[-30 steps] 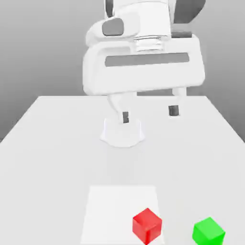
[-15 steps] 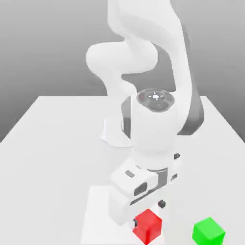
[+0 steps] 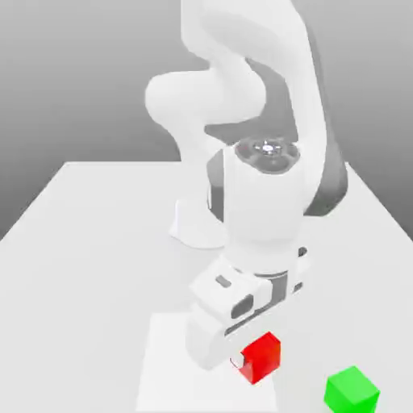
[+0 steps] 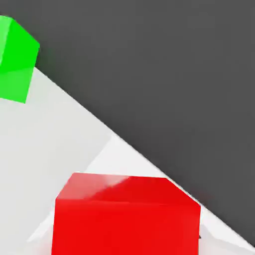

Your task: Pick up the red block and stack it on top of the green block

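Nearest you, toward the exterior view's right, sits the green block [image 3: 352, 392], upright on the table [image 3: 73, 306], a vertical edge turned your way and its sides running obliquely to the table's edges. Just farther and to the left is the red block [image 3: 263, 357], apart from the green one; you see its broad side facing near right, its edges also oblique, and as a cube it has no one long axis. You have the gripper [image 3: 257, 353] clenched on the red block, one fingertip [image 3: 237, 360] showing at its left side. The white square [image 3: 181, 363] lies flat to the left. Beyond, your arm [image 3: 262, 202] reaches back to its base [image 3: 198, 226], far on the table
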Action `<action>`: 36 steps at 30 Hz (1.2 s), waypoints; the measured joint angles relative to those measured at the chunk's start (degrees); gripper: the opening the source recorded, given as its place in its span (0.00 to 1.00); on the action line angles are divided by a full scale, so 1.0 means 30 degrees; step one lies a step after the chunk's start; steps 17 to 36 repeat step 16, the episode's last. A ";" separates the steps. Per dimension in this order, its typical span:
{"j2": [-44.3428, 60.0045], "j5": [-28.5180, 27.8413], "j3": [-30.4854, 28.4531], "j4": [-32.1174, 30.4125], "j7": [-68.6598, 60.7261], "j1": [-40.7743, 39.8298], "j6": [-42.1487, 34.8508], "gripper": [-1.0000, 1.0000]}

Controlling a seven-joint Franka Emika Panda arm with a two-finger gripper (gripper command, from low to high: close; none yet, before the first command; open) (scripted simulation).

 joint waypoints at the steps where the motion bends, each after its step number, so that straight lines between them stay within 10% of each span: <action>1: 0.0052 -0.0201 0.0466 0.0551 -0.0429 0.0402 -0.0502 0.00; 5: 0.2079 -0.0833 0.1150 0.1688 -0.1030 0.1236 0.0380 0.00; 6: 0.2705 -0.0943 0.1144 0.1754 -0.0993 0.1274 0.0938 1.00; 36: 0.1197 -0.0756 0.1263 0.1714 -0.1151 0.1245 -0.0500 1.00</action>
